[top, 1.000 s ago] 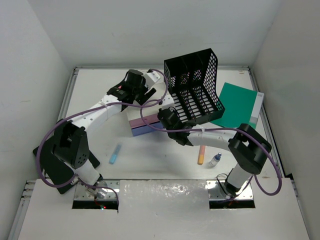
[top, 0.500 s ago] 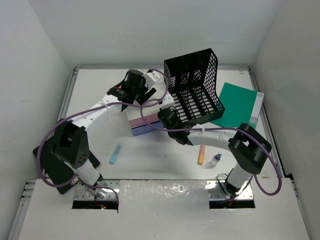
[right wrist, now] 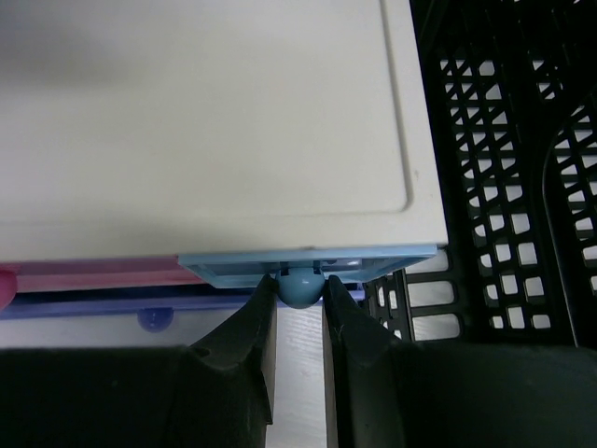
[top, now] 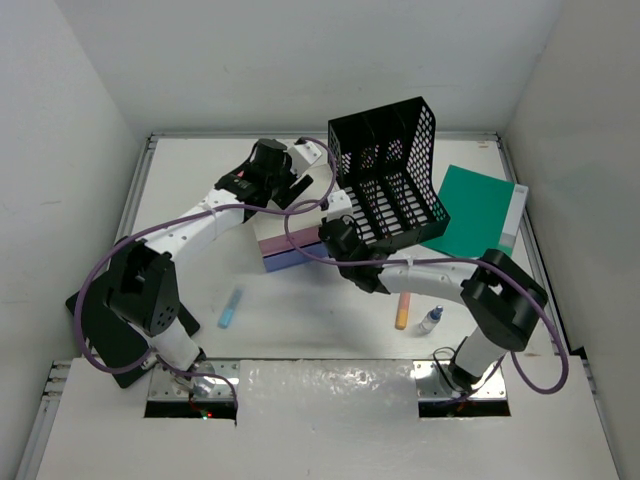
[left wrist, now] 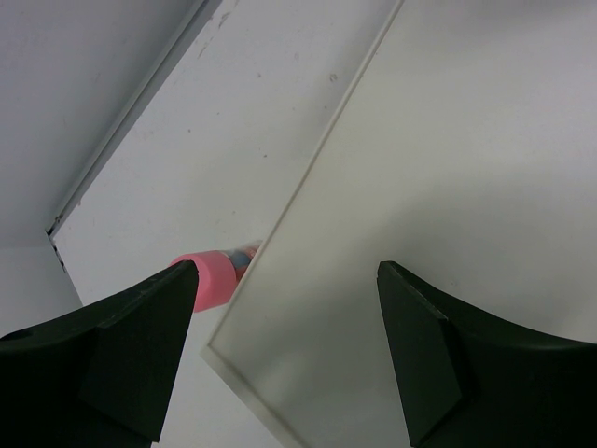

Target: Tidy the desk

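The white desk (top: 180,180) carries a small cream-topped drawer box (top: 290,245) with pink and blue drawers. My right gripper (right wrist: 300,297) is shut on the round blue knob (right wrist: 300,286) of the light-blue drawer (right wrist: 308,264), which stands slightly out under the cream top (right wrist: 205,121). In the top view the right gripper (top: 338,238) sits at the box's right front. My left gripper (left wrist: 287,275) is open and empty above the box's cream top (left wrist: 420,187); in the top view it (top: 295,180) is over the box's back. A pink-capped object (left wrist: 213,278) lies on the desk beside the box edge.
A black mesh file organizer (top: 390,185) tilts right of the box, close to the right gripper (right wrist: 504,168). A green notebook (top: 478,208) lies at the far right. A blue marker (top: 231,307), an orange marker (top: 402,310) and a small bottle (top: 431,320) lie near the front.
The right arm has shifted a little to the right and toward the front, still holding the knob. The left arm has not visibly moved.
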Controlling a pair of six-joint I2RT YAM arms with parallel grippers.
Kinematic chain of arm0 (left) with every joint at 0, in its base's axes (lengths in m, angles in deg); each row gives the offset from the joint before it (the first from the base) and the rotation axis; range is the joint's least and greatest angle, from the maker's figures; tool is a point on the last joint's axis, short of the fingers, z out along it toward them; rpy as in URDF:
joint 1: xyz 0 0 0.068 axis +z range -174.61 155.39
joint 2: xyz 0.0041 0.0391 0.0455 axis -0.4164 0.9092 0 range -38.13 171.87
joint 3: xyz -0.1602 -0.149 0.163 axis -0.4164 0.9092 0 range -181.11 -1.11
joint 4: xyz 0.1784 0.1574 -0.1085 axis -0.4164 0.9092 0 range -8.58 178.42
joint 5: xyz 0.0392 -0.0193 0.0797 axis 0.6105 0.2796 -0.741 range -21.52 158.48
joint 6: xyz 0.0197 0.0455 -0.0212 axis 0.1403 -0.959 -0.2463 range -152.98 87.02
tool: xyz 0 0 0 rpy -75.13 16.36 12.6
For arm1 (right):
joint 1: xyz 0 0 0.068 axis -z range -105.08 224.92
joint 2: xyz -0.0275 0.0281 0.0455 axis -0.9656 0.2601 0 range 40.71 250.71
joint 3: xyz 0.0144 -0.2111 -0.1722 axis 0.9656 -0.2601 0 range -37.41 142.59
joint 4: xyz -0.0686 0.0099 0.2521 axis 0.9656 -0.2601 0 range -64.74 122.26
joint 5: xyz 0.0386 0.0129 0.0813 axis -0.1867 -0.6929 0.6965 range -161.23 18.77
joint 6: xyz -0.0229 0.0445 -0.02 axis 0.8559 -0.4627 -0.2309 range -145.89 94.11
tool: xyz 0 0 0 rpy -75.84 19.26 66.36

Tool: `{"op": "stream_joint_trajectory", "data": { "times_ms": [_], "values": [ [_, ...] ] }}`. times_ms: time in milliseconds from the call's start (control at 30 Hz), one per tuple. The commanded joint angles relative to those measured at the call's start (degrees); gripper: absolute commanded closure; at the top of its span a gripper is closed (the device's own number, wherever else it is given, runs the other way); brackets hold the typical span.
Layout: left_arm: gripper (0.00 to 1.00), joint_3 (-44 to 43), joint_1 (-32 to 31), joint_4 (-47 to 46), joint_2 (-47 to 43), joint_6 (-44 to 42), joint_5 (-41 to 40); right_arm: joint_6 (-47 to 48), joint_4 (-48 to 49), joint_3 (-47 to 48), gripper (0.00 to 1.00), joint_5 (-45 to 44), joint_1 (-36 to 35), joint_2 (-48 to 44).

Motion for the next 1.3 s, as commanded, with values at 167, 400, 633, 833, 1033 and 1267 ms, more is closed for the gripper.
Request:
{"op": "stream_joint_trajectory", "data": {
  "times_ms": [167, 400, 633, 833, 1033, 1267],
  "values": [
    [0.24, -0.1, 1.0, 1.2, 1.8, -0.2, -0.2, -3.4, 1.4, -5.9, 1.0, -1.1, -4.1, -9.2],
    [0.24, -0.1, 1.3, 1.3, 1.8, -0.2, -0.2, -7.0, -10.5, -9.9, 1.0, -3.9, -9.9, -16.3],
    [0.24, -0.2, 1.3, 1.3, 1.8, 0.1, 0.1, -13.9, -24.0, -13.2, 0.99, -1.3, -12.1, -23.5],
    [0.23, -1.1, 1.3, 2.2, 1.9, 0.4, 0.5, -12.6, -35.0, -9.0, 0.37, 1.6, -12.2, -28.9],
    [0.22, -1.4, 1.3, 2.9, 0.8, 0.7, 1.1, -15.3, -51.8, -2.7, 0.06, -6.4, -10.8, -33.8],
    [0.2, -4.5, 1.3, 6.3, -3.5, 2.2, 2.7, -12.8, -44.9, -11.5, 0.16, 11.4, 5.8, -35.5]
  ]
}}
